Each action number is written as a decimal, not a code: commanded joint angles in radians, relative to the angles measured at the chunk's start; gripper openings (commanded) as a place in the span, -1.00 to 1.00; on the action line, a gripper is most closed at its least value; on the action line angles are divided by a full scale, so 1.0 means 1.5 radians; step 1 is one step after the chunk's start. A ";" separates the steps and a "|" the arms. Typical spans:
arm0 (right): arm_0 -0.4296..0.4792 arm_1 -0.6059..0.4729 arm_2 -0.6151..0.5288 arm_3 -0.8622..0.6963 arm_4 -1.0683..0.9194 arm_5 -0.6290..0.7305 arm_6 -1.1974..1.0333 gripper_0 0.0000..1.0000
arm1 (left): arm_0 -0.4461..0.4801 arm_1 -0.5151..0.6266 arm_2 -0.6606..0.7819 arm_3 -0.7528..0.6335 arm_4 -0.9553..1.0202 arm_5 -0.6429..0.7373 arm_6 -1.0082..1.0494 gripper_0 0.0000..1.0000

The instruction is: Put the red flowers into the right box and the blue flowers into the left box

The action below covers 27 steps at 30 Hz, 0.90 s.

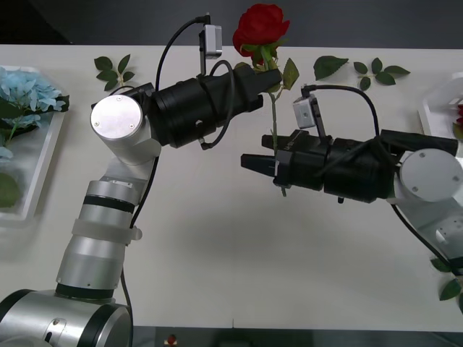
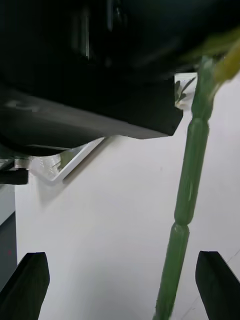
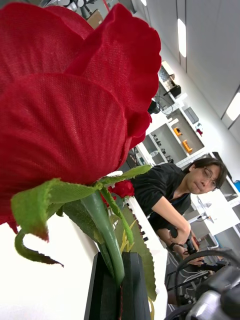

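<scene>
left gripper [image 1: 271, 78]: my jaws pinch red rose [image 1: 260, 25] stem under bloom, above surface [image 1: 217, 253] | right gripper [image 1: 262, 152]: jaws spread around lower stem | risk: thin stem slips or bends during handover

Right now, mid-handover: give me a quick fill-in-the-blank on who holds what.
1. The left gripper is shut on the stem of a ____ rose.
2. The right gripper has its fingers ____ around the stem's lower part.
3. Blue flowers lie in the box on the robot's ____ side.

Missing words: red; open; left
</scene>
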 commanded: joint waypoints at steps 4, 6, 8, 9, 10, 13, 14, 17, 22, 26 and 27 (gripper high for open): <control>-0.036 0.038 -0.012 0.023 0.048 0.002 0.014 0.63 | -0.026 -0.001 0.006 -0.018 0.008 -0.003 -0.027 -1.00; -0.036 0.042 -0.012 0.023 0.056 0.002 0.015 0.30 | -0.026 -0.001 0.006 -0.018 0.009 -0.003 -0.027 -1.00; -0.036 0.044 -0.012 0.023 0.058 0.002 0.014 -0.12 | -0.026 -0.001 0.006 -0.018 0.011 -0.003 -0.027 -1.00; -0.035 0.044 -0.012 0.024 0.058 0.002 0.014 -0.35 | -0.026 -0.001 0.006 -0.018 0.011 -0.003 -0.027 -1.00; -0.036 0.045 -0.012 0.026 0.058 0.005 0.014 -0.50 | -0.026 -0.001 0.006 -0.018 0.011 -0.003 -0.027 -1.00; -0.035 0.046 -0.012 0.035 0.058 0.009 0.016 -0.91 | -0.026 -0.001 0.006 -0.018 0.010 -0.003 -0.027 -1.00; -0.035 0.046 -0.012 0.036 0.058 0.009 0.016 -0.99 | -0.026 -0.001 0.006 -0.018 0.010 -0.003 -0.027 -1.00; -0.035 0.047 -0.012 0.039 0.059 0.009 0.016 -1.00 | -0.025 -0.001 0.006 -0.018 0.010 -0.003 -0.027 -1.00; -0.035 0.046 -0.012 0.039 0.073 0.010 0.016 -1.00 | -0.025 -0.001 0.005 -0.018 0.010 -0.003 -0.027 -1.00; -0.035 0.046 -0.012 0.038 0.073 0.009 0.016 -1.00 | -0.025 -0.001 0.002 -0.018 0.010 -0.003 -0.027 -0.41; -0.035 0.047 -0.012 0.039 0.073 0.009 0.017 -1.00 | -0.025 -0.001 0.001 -0.018 0.010 -0.003 -0.027 0.00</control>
